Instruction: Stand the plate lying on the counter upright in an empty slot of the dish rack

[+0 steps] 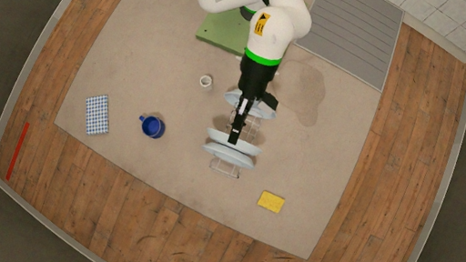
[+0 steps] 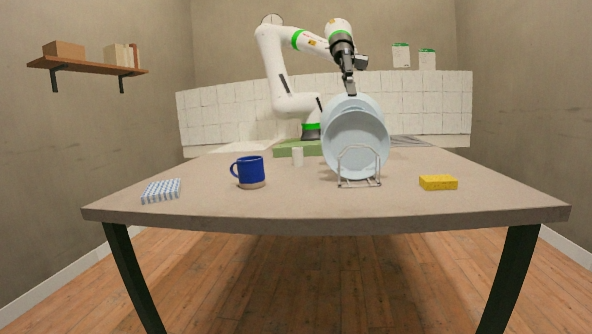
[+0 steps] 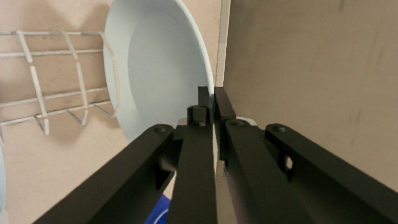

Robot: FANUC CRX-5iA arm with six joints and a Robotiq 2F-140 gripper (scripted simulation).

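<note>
My gripper is shut on the upper rim of a pale blue plate that stands nearly upright over the dish rack. The held plate's top is higher than that of the front plate, which stands upright in the rack close in front of it. Another plate stands at the rack's back end. The held plate's lower edge is hidden, so I cannot tell whether it is between the inner long wires or touching the rack.
A blue mug and a checked cloth are left of the rack. A white cup is behind left. A yellow sponge lies front right.
</note>
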